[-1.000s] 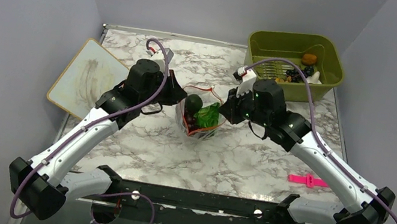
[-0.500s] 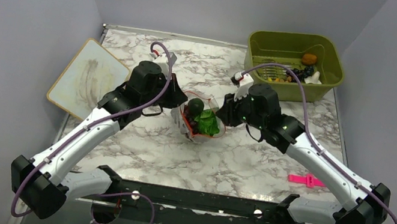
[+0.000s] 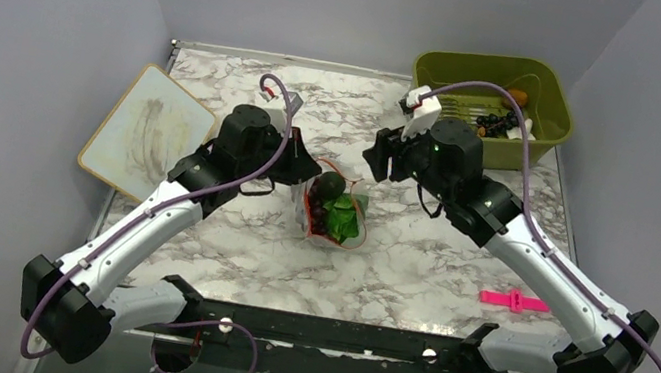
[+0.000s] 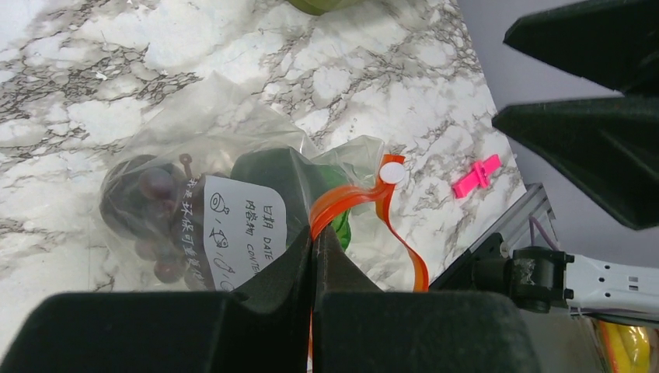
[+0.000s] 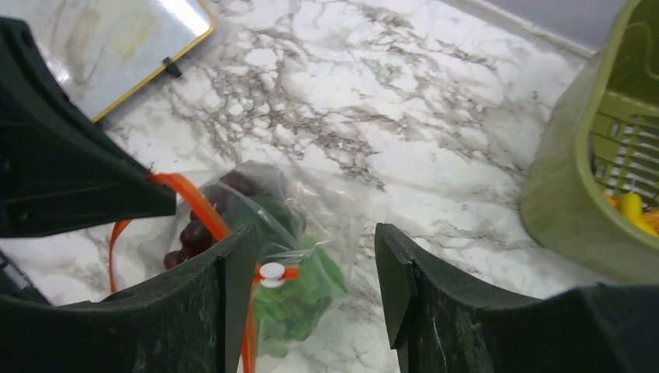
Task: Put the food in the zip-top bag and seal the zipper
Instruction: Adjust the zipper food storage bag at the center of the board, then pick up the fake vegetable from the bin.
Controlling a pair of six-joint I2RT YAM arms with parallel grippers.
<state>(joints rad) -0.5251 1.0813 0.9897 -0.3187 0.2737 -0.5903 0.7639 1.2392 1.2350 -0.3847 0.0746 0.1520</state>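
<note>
The clear zip-top bag [image 3: 334, 212] sits mid-table holding purple grapes [image 4: 146, 194], a dark green piece [image 4: 268, 172] and leafy green lettuce [image 5: 305, 305]. My left gripper [image 3: 306, 174] is shut on the zipper [image 4: 348, 199], the orange-red strip pinched between its fingertips; the strip's free end curls away with a white slider [image 4: 392, 172]. My right gripper [image 3: 375, 157] hangs open just above and right of the bag, with nothing between its fingers [image 5: 239, 256]. In the right wrist view the slider [image 5: 272, 273] lies below that gap.
An olive-green bin [image 3: 429, 69] at the back right holds more toy food [image 3: 497, 123]. A white board [image 3: 146, 127] lies at the left. A small pink clip [image 3: 512, 300] lies on the marble near the right arm.
My right gripper opened, let go of the bag's mouth and drew back toward the bin. The bag's mouth narrowed and the bag sagged near the left gripper, which stayed shut.
</note>
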